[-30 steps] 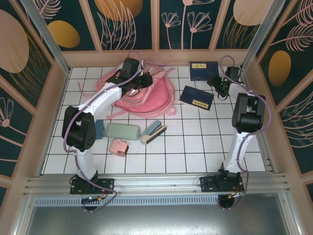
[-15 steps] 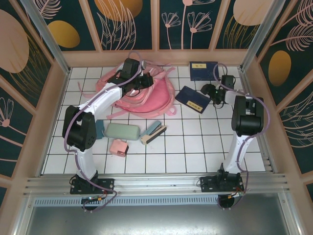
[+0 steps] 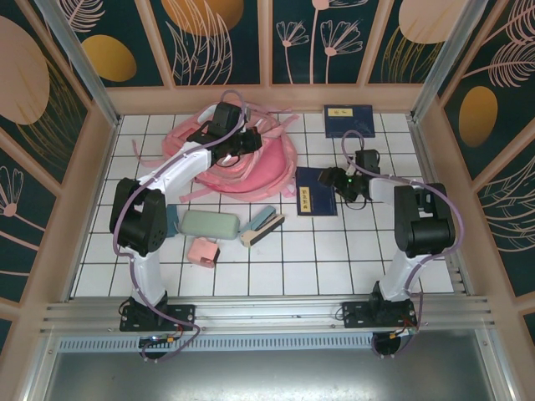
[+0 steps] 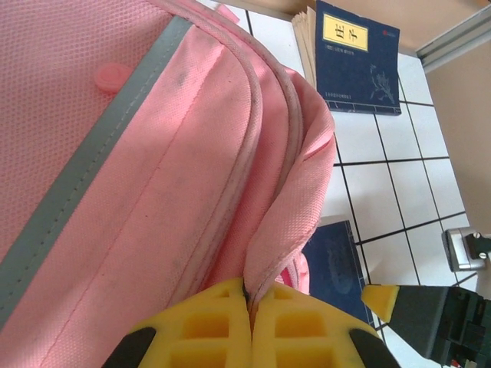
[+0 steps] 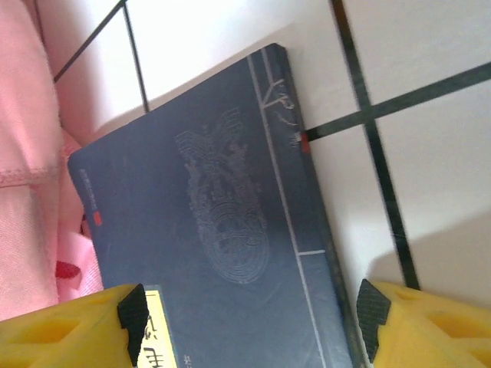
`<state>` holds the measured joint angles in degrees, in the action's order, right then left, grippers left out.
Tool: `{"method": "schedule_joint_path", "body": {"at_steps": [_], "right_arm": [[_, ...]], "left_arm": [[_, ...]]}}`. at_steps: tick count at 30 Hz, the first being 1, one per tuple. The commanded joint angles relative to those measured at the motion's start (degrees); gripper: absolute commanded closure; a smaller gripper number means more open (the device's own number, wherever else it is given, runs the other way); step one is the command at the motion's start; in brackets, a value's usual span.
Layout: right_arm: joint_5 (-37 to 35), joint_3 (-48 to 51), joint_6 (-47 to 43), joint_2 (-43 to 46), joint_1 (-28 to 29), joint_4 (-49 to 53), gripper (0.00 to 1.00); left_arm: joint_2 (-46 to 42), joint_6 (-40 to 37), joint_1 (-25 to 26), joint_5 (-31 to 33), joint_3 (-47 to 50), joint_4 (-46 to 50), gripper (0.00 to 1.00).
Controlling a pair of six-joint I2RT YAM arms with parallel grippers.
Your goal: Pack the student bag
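Bag (image 3: 259, 163) lies at the far middle-left of the table (image 3: 334, 251), straps splayed toward the back wall. Left gripper (image 4: 249, 307) is clenched on a fold of the bag's zip edge. In the left wrist view the pink seam runs straight into the closed yellow fingers (image 4: 207, 322), with the fabric raised into a ridge there.

Right gripper (image 5: 245, 330) is over a dark blue book (image 5: 222, 222) that lies flat just right of the bag, one corner up against the pink fabric. The fingers are spread wide, one over the book's cover by the yellow label, the other at its spine edge. Can't tell if they're touching it or just above it.

Second book (image 3: 349, 119), same blue with a yellow label, lies by the back wall, apart from the right gripper.

On the near side of the bag:
- green case (image 3: 207, 224)
- teal item (image 3: 170, 221) at its left, partly behind the left arm
- small pink box (image 3: 203, 251) just in front of the case
- tan-and-blue block (image 3: 262, 225) to its right

None of these touch the bag.
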<state>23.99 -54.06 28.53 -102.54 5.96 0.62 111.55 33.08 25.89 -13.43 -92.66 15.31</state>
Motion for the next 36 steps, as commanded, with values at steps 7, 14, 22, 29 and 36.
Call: {"method": "schedule_joint_path", "body": {"at_steps": [7, 14, 22, 29, 36], "right_arm": [[2.71, -6.77, 1.31, -5.87, 0.93, 8.10, 0.25], [10.30, -5.58, 4.20, -5.75, 3.04, 5.32, 0.25], [21.20, -2.68, 12.66, -1.48, 2.82, -5.18, 0.25], [24.59, 0.83, 21.23, 1.71, 2.93, -15.87, 0.25], [23.74, 4.36, 23.45, 6.58, 2.92, -18.96, 0.25]], "left_arm": [[2.11, -0.11, -0.41, 2.03, -0.88, -1.63, 1.00], [3.56, -0.21, 0.87, 0.73, -1.48, -1.34, 1.00], [4.64, 0.21, 2.13, -0.20, -1.55, -1.33, 1.00], [4.64, 0.43, 2.32, -0.28, -1.05, -1.51, 1.00], [4.77, 0.41, 2.41, -0.31, -1.03, -1.43, 1.00]]}}
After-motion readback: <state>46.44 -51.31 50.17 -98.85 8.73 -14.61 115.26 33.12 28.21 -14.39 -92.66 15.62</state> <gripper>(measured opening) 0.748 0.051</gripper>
